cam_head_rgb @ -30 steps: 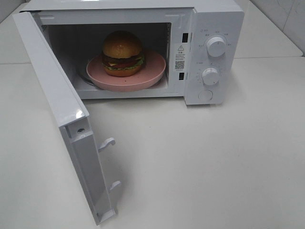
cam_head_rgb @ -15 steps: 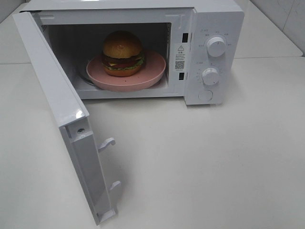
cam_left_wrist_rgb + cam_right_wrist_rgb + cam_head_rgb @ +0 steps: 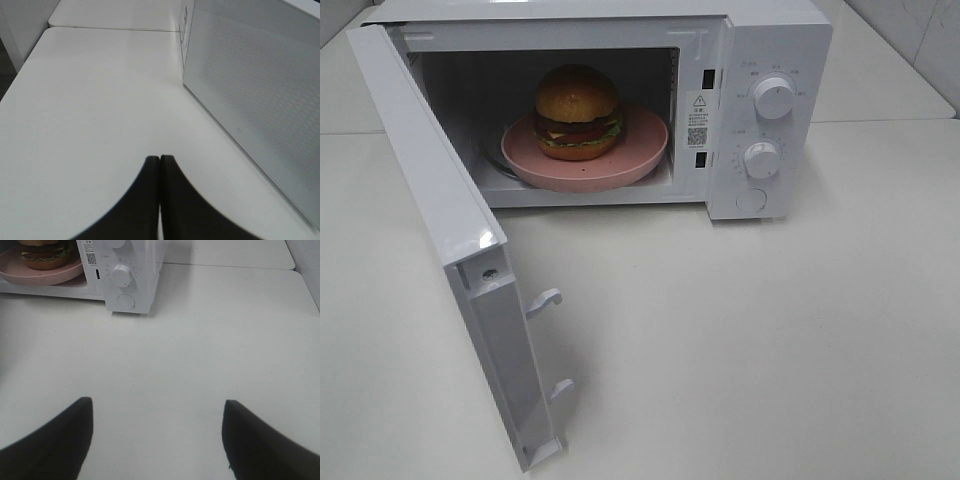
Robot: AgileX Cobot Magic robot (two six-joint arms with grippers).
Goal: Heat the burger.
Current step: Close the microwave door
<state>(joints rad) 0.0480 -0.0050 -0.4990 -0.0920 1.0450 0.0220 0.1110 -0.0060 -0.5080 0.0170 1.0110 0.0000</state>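
The burger point(image 3: 578, 112) sits on a pink plate point(image 3: 628, 168) inside a white microwave point(image 3: 780, 40) at the upper centre of the high view. The microwave's door point(image 3: 430, 190) is swung wide open toward the lower left of the frame. Two round knobs, an upper knob point(image 3: 774, 98) and a lower knob point(image 3: 761, 159), stand on the control panel at the upper right. A pale desk point(image 3: 770, 340) fills the foreground. In the left wrist view, the left claw point(image 3: 160, 162) has its dark fingers pressed together on nothing, high over the desk near the door's meshed face. In the right wrist view, the right claw point(image 3: 157, 405) stands wide and empty over the desk. The microwave's front and the burger lie beyond it.
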